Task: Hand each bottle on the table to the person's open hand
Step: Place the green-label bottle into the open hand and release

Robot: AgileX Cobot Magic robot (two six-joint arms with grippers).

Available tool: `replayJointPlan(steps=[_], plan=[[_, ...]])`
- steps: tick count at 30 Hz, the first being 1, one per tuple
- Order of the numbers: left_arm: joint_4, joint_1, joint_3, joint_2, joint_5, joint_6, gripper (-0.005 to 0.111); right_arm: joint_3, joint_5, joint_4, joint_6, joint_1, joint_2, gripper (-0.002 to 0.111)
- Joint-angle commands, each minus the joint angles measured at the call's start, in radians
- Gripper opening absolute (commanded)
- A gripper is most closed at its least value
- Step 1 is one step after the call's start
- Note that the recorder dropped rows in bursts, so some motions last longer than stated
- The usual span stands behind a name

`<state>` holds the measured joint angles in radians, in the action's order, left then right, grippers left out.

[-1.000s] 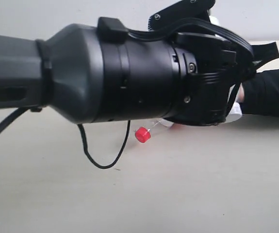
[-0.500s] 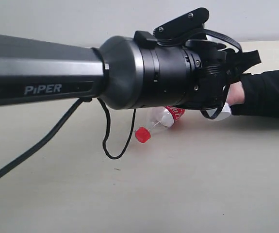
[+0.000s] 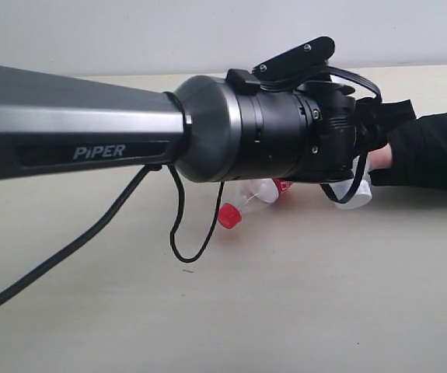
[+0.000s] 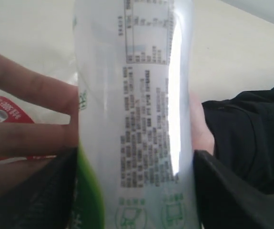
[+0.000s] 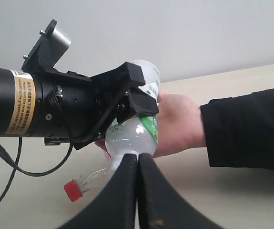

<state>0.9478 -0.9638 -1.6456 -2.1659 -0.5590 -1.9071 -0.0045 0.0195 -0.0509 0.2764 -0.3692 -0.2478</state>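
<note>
My left gripper (image 4: 133,191) is shut on a white-green labelled bottle (image 4: 137,109), whose body fills the gap between the jaws. In the right wrist view that bottle (image 5: 136,131) hangs neck down against the palm of the person's open hand (image 5: 179,124). Its white cap (image 3: 355,198) shows under the left gripper (image 3: 363,136). A clear red-labelled bottle (image 3: 256,192) with a red cap (image 3: 228,216) lies on the table (image 3: 324,311) below the arm. My right gripper (image 5: 137,156) is shut and holds nothing, short of the hand. The other bottles are out of view.
The person's black sleeve (image 3: 433,148) lies along the table from the right. The left arm's long grey body (image 3: 91,132) and its loose cable (image 3: 180,233) cross most of the exterior view. A pale wall stands behind the table.
The left arm has reached further from the camera toward the hand, carrying the bottle. More of the lying red-capped bottle shows beneath it now.
</note>
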Motion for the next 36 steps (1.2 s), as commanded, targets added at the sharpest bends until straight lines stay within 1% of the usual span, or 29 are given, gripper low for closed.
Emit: replayJointPlan(steps=[1, 3, 30, 31, 32, 33, 34, 36], plan=[[-0.058, 0.013, -0.006, 0.004, 0.003, 0.055, 0.017, 0.004, -0.002, 0.002, -0.001, 0.003, 0.003, 0.0], [-0.071, 0.017, -0.006, -0.003, 0.012, 0.073, 0.02, 0.004, -0.002, 0.002, -0.001, 0.003, 0.003, 0.0], [-0.074, 0.025, -0.006, -0.028, 0.055, 0.078, 0.02, 0.004, -0.002, 0.002, -0.001, 0.003, 0.003, 0.0], [-0.074, 0.025, -0.006, -0.028, 0.055, 0.078, 0.024, 0.004, -0.002, 0.002, -0.001, 0.003, 0.003, 0.0], [-0.074, 0.025, -0.006, -0.028, 0.06, 0.092, 0.036, 0.004, -0.002, 0.002, -0.001, 0.003, 0.003, 0.0], [-0.074, 0.025, -0.006, -0.028, 0.064, 0.099, 0.044, 0.004, -0.002, 0.002, -0.001, 0.003, 0.003, 0.0], [-0.074, 0.025, -0.006, -0.028, 0.066, 0.099, 0.06, 0.004, -0.002, 0.002, -0.001, 0.003, 0.003, 0.0], [-0.072, 0.025, -0.006, -0.028, 0.068, 0.101, 0.065, 0.004, -0.002, 0.002, -0.003, 0.003, 0.003, 0.0]])
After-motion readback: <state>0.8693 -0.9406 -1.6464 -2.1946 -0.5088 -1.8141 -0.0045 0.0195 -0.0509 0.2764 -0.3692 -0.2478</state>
